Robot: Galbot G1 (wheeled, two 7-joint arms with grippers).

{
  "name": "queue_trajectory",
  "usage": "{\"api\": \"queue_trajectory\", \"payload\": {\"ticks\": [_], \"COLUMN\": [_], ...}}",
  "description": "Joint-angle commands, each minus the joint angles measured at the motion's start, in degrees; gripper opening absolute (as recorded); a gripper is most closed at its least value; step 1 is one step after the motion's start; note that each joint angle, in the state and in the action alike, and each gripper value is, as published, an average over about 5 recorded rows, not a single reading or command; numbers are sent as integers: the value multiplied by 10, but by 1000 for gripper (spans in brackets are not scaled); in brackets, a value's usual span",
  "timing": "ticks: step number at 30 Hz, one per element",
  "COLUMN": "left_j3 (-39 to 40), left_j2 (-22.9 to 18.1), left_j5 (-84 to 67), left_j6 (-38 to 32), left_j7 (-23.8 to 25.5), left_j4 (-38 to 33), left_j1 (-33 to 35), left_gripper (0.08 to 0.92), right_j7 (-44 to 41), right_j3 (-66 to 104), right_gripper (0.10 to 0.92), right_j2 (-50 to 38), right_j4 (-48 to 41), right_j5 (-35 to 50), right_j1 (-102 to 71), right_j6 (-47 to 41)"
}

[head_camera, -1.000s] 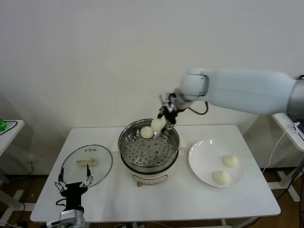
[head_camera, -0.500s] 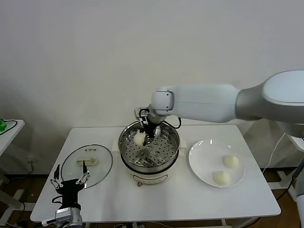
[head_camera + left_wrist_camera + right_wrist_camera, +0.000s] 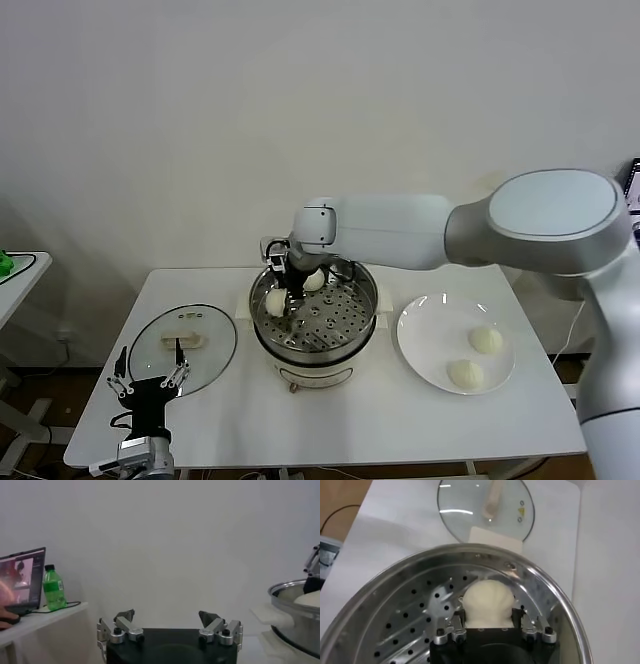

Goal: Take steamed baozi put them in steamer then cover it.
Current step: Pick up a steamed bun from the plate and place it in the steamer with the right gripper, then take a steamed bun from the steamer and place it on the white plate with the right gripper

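Right claw [image 3: 487, 630] holds round baozi [image 3: 487, 602] over steamer [image 3: 560, 605].

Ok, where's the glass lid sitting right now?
In the head view the glass lid lies flat on the table, on the robot's left of the steamer, just beyond the left pincer.

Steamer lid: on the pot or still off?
Off. The cover lies flat on the table to the left of the steamer, whose perforated tray is exposed with the right gripper holding a baozi inside.
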Motion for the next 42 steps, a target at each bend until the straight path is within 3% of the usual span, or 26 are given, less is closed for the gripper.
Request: {"api": "queue_trajectory", "payload": {"ticks": [1,12,20,30,34,42], "left_j3": [0,-1,0,3,7,18], "left_j2": [0,1,-1,0,1,2], "left_j5": [-1,-2,-1,1,4,16], "left_j6": [0,-1,-1,0,0,-2], "left_j7": [0,0,-1,-1,-1,0], "left_j4": [0,1,0,2,11,14], "left_j1": [0,-1,0,1,2,8], "left_gripper": [823,823,823,823,823,823], "right_j7": [-1,-17,-15,-32,-53,-103], "right_j3": [0,-1,5,20,15,-19], "right_gripper": [571,610,806,823,823,823], "right_j2": [16,13,0,-105,-155,-290], "right_j4": [-22,-21,-11,69,92,136], "right_j5": [-4,-24,-33,-66,-118,-324], "right_j1": [-9,-9,2,112,173,195], "right_j6": [-2,2,3,14,31,127]}}
